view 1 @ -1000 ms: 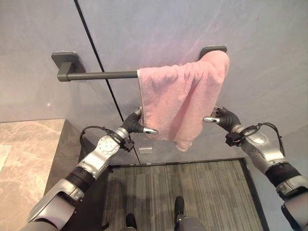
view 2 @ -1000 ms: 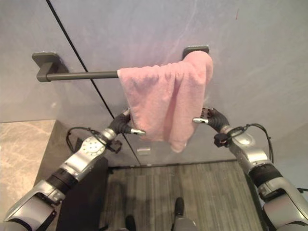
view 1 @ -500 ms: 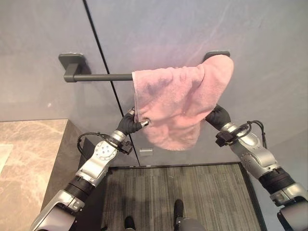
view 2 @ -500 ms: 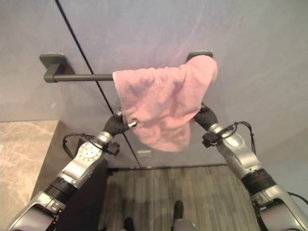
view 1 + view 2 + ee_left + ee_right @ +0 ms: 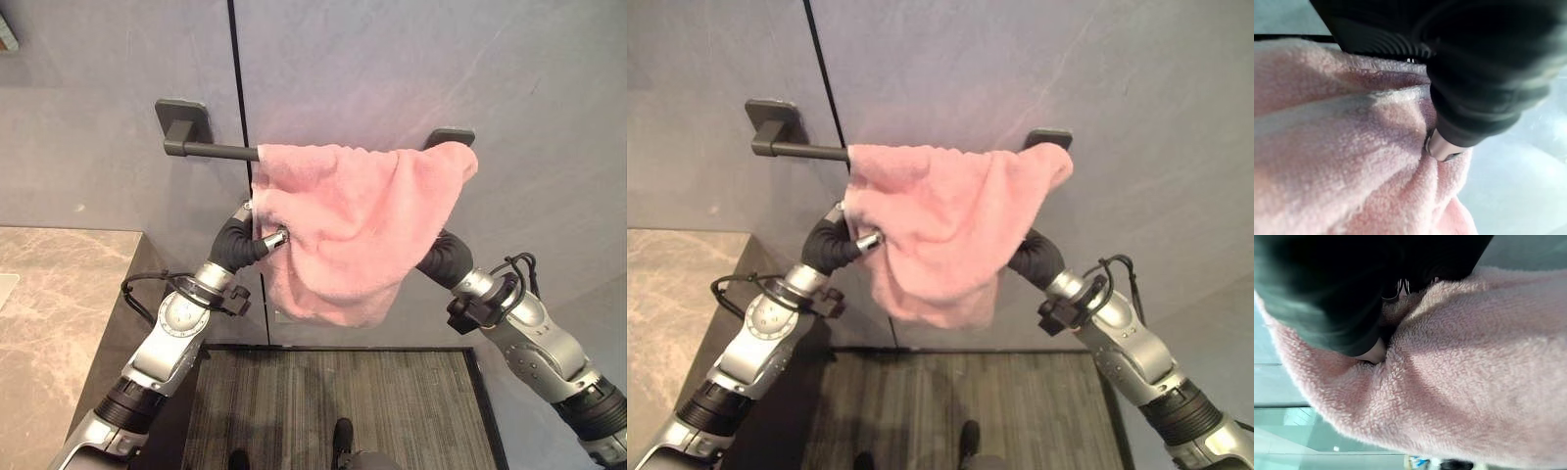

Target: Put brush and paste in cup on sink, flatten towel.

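Note:
A pink towel (image 5: 353, 225) hangs bunched over a dark rail (image 5: 211, 150) on the grey wall, covering the rail's right half up to the right bracket (image 5: 449, 136). My left hand (image 5: 245, 240) is at the towel's left edge, pinching the cloth between thumb and fingers; the left wrist view has a fingertip (image 5: 1442, 147) pressed into the pink folds (image 5: 1342, 161). My right hand (image 5: 446, 262) reaches in behind the towel's lower right side, and it grips the cloth (image 5: 1474, 362) in the right wrist view.
A marble counter (image 5: 49, 294) runs along the left. The rail's left bracket (image 5: 181, 117) sits beside a dark vertical seam (image 5: 235, 59) in the wall. Grey striped flooring (image 5: 333, 401) lies below.
The camera has shifted. Both hands rose to the towel: the left took hold of its left edge, the right went behind its right side. The towel now spreads wider along the rail.

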